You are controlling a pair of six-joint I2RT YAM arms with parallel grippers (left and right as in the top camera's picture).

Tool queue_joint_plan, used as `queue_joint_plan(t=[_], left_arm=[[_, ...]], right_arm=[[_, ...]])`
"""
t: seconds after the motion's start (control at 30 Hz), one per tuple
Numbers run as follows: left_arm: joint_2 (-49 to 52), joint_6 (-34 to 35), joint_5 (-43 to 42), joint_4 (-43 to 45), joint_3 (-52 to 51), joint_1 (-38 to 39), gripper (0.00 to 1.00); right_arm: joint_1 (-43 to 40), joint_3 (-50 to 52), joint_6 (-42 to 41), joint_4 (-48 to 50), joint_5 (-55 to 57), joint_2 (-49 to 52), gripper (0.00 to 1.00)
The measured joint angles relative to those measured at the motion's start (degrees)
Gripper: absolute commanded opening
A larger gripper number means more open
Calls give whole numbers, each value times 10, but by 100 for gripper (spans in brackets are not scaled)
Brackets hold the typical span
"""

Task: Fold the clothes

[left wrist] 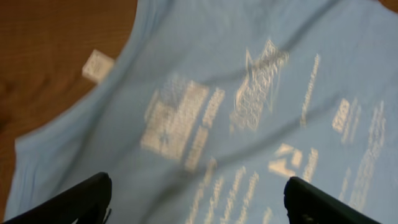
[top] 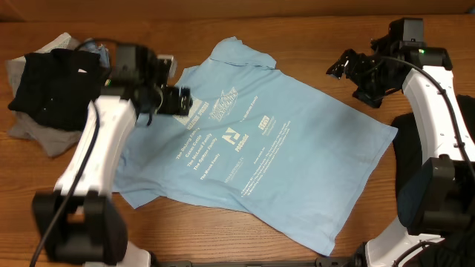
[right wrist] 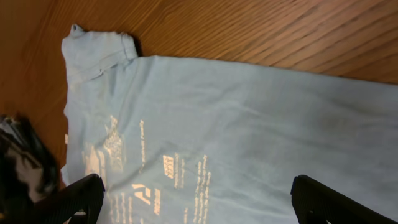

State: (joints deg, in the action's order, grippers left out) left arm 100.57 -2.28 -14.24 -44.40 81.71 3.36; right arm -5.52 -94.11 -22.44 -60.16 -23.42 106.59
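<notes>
Closest in, the left wrist camera looks past two black fingertips [left wrist: 87, 198] set wide apart at the lower corners with nothing between them. The left gripper [top: 177, 100] is open over the light blue T-shirt [top: 260, 141]. This view shows a small white label [left wrist: 97, 65] by the curved edge of the shirt, toward 10 o'clock, and here the white print is blurred. The right wrist camera shows its own fingertips [right wrist: 78, 198] spread just as wide with nothing caught, so the right gripper [top: 347, 68] is open too. This view shows plainly a hemmed flap [right wrist: 102, 46] of the shirt at 11 o'clock.

From overhead, the T-shirt lies spread and skewed at the table's centre. It is soft matte cloth with faint creases, its small white lettering face up and its bottom edge toward 4 o'clock. The left gripper sits over its 10 o'clock side, and the right gripper is at 2 o'clock, above bare wood. Farther off at 10 o'clock, a crumpled black garment [top: 48, 89] lies on a grey one [top: 41, 137], just beside the shirt. The table [top: 223, 237] is brown wood with streaked grain.
</notes>
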Motion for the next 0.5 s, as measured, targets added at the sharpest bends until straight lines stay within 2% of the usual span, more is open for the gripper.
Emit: queue_joint_plan(t=[0.07, 0.1, 0.13, 0.2, 0.27, 0.33, 0.37, 0.5], left_arm=[[42, -9, -1, 33, 33, 5, 76], [61, -12, -3, 49, 47, 9, 67], [82, -16, -5, 68, 61, 15, 63], [109, -16, -9, 92, 75, 25, 57], [134, -12, -15, 117, 82, 35, 36], [157, -7, -19, 139, 82, 42, 25], [168, -2, -21, 150, 82, 44, 16], [208, 26, -24, 181, 82, 48, 4]], right_arm=[[1, 0, 0, -3, -6, 0, 99], [2, 0, 0, -5, -9, 0, 99], [3, 0, 0, -8, -10, 0, 99], [6, 0, 0, -11, -13, 0, 99], [9, 0, 0, -15, -16, 0, 100], [12, 0, 0, -17, -17, 0, 100], [14, 0, 0, -18, -18, 0, 100], [17, 0, 0, -20, -19, 0, 100]])
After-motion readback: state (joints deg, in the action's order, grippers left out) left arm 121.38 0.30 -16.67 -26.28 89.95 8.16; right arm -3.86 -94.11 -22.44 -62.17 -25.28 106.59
